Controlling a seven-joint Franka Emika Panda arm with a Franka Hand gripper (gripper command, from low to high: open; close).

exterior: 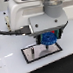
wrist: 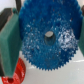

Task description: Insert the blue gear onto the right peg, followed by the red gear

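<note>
My gripper [exterior: 48,39] is shut on the blue gear [exterior: 48,38] and holds it flat just over the right part of the black-rimmed grey plate [exterior: 31,55]. In the wrist view the blue gear [wrist: 47,40] fills the picture between the green finger pads [wrist: 8,42]. A small grey spot shows in its centre hole. A thin dark pin [exterior: 35,48] stands on the plate to the gear's left. The right peg shows just under the gear. Part of the red gear [wrist: 18,74] shows on the table beside the blue one in the wrist view. It is mostly hidden in the exterior view.
The white arm body [exterior: 27,15] with a black cable [exterior: 6,33] fills the upper exterior view. The plate lies on a white table [exterior: 12,65].
</note>
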